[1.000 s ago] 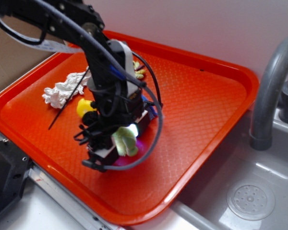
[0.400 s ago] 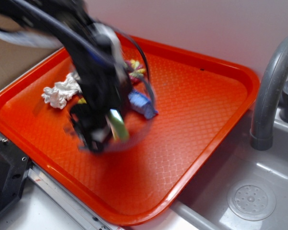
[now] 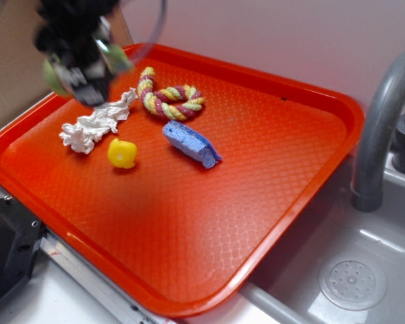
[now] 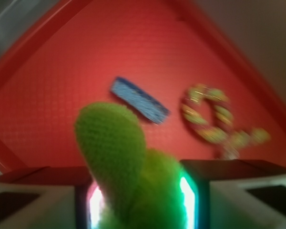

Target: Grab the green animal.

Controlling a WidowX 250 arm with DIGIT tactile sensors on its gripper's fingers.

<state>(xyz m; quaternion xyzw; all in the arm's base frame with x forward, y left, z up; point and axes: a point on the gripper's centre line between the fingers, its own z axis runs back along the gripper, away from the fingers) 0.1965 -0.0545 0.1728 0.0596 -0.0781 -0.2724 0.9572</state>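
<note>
My gripper (image 3: 81,67) is blurred at the upper left of the exterior view, lifted high above the orange tray (image 3: 270,202). It is shut on the green animal (image 4: 128,171), a fuzzy lime-green plush that fills the space between the two fingers in the wrist view. In the exterior view only bits of the green animal (image 3: 52,74) show at the sides of the gripper. The wrist view looks down on the tray from well above it.
On the tray lie a blue sponge (image 3: 191,143), a yellow rubber duck (image 3: 122,153), a crumpled white cloth (image 3: 94,125) and a yellow-and-red rope ring (image 3: 167,100). A grey faucet (image 3: 381,128) and sink (image 3: 354,283) are at the right.
My gripper has risen off the tray and swung up and to the left, carrying the green animal. The sponge, duck and rope ring are now uncovered.
</note>
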